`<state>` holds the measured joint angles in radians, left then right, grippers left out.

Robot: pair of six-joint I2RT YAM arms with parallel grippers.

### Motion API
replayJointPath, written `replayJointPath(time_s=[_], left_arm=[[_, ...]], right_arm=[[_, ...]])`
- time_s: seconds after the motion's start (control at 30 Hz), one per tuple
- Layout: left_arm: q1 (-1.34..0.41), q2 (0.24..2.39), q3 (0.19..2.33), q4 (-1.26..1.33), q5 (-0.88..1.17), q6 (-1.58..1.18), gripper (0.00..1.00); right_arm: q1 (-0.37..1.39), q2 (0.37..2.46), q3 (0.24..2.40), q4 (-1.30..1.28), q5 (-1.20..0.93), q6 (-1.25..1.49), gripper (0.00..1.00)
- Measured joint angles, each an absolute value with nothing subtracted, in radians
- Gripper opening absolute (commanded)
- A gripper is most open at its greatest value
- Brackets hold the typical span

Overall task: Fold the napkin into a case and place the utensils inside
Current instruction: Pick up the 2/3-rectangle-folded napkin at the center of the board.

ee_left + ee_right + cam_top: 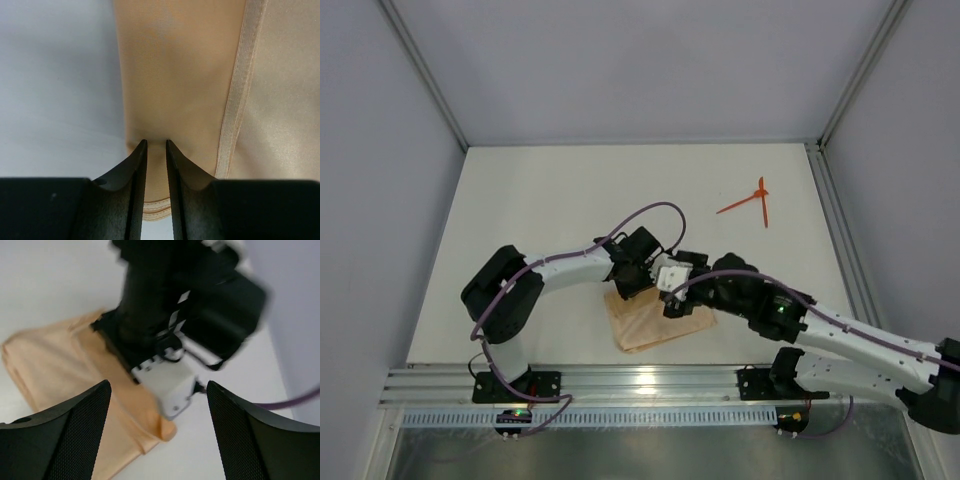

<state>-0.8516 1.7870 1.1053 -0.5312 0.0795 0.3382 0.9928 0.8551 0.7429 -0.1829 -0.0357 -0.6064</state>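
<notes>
Left hand (156, 142) clamps the edge of the folded peach-orange cloth napkin (655, 320), at 6 o'clock on the white desk (570, 200). Right hand (158, 385) gapes wide just beside it. Two thin orange-red plastic utensils (760, 194) lie crossed at 1 o'clock.

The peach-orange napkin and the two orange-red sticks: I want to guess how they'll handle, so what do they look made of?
Peach-orange cloth napkin: thin, soft fabric with a slight satin sheen. It lies in loose folds and has a stitched hem band.
Thin orange-red sticks: probably rigid plastic, judging by their even bright colour and straight shape. They are too small to judge the finish.
</notes>
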Motion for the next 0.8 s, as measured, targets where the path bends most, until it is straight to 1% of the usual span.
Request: replayJointPath(time_s=[0.1, 0.17, 0.3, 0.33, 0.43, 0.57, 0.8], left_arm=[[-0.852, 1.787, 1.105, -0.532, 0.08, 0.34, 0.24], [-0.852, 1.787, 1.105, -0.532, 0.08, 0.341, 0.24], [-0.852, 1.789, 1.108, -0.534, 0.083, 0.342, 0.24], [-0.852, 1.79, 1.109, -0.536, 0.083, 0.343, 0.24], [-0.852, 1.791, 1.111, -0.539, 0.084, 0.344, 0.24], [-0.852, 1.791, 1.111, -0.539, 0.085, 0.346, 0.24], [-0.852, 1.791, 1.111, -0.54, 0.09, 0.349, 0.24]], right_arm=[[1.071, 0.944, 0.625, -0.246, 0.012, -0.659, 0.82], [1.081, 0.979, 0.574, -0.31, 0.014, -0.665, 0.82], [1.099, 1.049, 0.57, -0.347, 0.014, -0.665, 0.81], [1.108, 1.071, 0.57, -0.346, 0.013, -0.665, 0.78], [1.122, 1.144, 0.57, -0.346, 0.001, -0.669, 0.74], [1.125, 1.213, 0.574, -0.365, -0.017, -0.676, 0.74], [1.136, 1.254, 0.582, -0.387, -0.021, -0.688, 0.74]])
